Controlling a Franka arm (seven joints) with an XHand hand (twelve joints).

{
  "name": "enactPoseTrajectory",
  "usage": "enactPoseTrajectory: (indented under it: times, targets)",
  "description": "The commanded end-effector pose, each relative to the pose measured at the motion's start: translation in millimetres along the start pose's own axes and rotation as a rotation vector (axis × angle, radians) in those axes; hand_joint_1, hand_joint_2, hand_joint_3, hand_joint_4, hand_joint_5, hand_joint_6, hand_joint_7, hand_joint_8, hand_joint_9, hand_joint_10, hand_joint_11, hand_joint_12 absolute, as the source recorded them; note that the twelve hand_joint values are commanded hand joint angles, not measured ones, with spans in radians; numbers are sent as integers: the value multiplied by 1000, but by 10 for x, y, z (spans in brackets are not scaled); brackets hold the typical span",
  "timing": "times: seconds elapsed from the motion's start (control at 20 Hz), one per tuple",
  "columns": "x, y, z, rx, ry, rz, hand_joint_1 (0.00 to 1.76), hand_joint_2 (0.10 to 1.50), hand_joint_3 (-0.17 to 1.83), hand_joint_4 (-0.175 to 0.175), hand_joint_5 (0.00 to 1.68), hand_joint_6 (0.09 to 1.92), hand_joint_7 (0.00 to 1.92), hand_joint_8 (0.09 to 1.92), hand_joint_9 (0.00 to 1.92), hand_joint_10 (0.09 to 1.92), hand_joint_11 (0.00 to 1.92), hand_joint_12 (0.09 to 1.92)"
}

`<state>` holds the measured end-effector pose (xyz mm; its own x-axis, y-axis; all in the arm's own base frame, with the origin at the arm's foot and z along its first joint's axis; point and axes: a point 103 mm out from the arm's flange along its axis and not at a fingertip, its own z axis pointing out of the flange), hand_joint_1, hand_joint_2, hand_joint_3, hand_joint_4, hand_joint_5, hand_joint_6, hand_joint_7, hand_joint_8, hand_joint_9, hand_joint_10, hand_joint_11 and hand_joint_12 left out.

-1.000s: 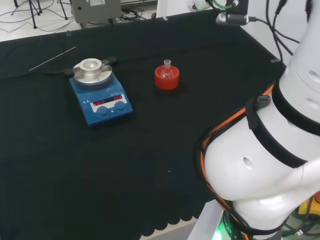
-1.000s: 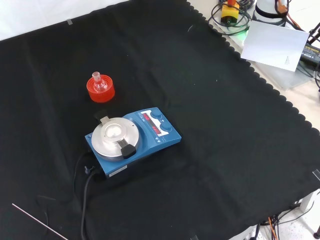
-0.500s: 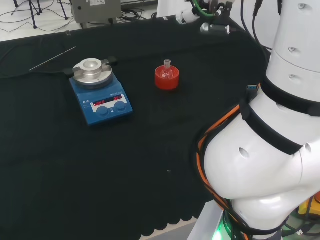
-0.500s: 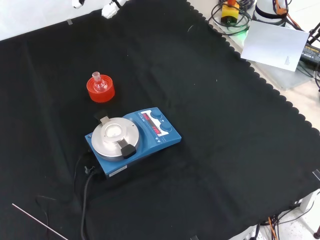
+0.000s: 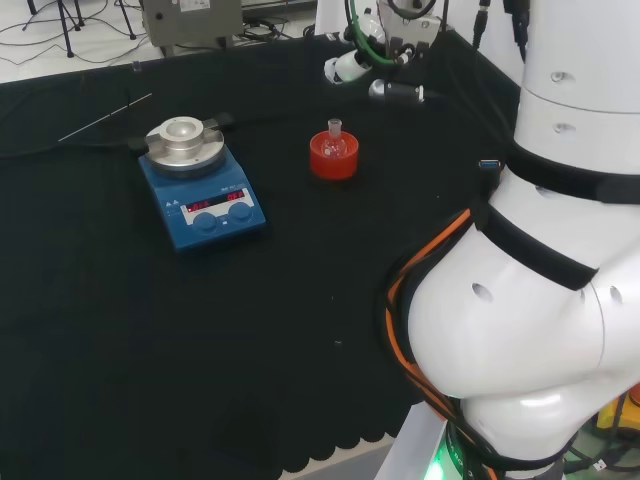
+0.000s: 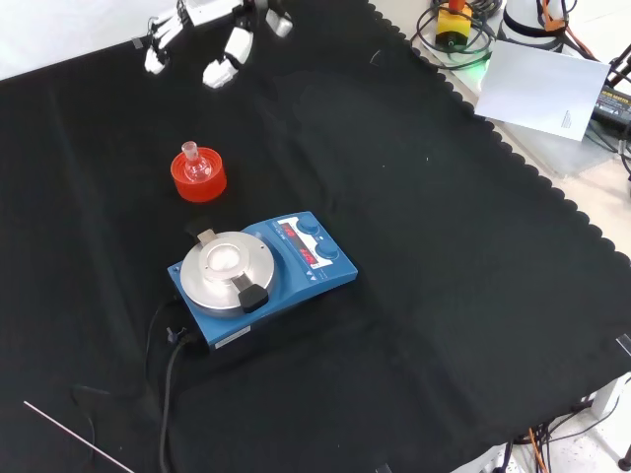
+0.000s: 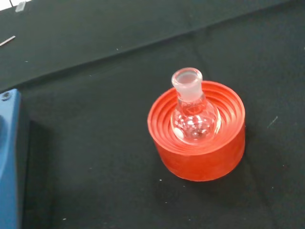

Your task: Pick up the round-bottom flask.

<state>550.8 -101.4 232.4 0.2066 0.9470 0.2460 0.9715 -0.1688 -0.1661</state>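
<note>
The blue hotplate point(image 6: 258, 268) sits near the red ribbed stand point(image 6: 198, 176), close enough to catch a finger on a wide approach. The hand point(image 6: 219, 39) hovers above and beyond the stand in the front view, fingers spread, holding nothing. The round-bottom flask point(image 7: 194, 110) stands upright in the stand; a nudge to its narrow neck could tip it out.

Probably a lab: stirrer hotplate point(image 6: 258, 273), glass flask point(image 7: 194, 111).
</note>
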Motion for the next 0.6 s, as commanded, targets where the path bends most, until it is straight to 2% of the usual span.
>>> enactPoseTrajectory:
  times: [0.05, 0.35, 0.6]
  targets:
    - [-349, 264, 178, -2, 33, 24, 697, 817, 564, -64, 477, 87, 183, 717, 314, 759, 0, 1301]
    - [-407, 371, 387, 34, 39, 7, 708, 799, 564, -63, 511, 87, 191, 719, 315, 760, 0, 1305]
    - [-356, 407, 592, 35, 26, 21, 709, 791, 565, -60, 517, 87, 194, 720, 315, 760, 0, 1307]
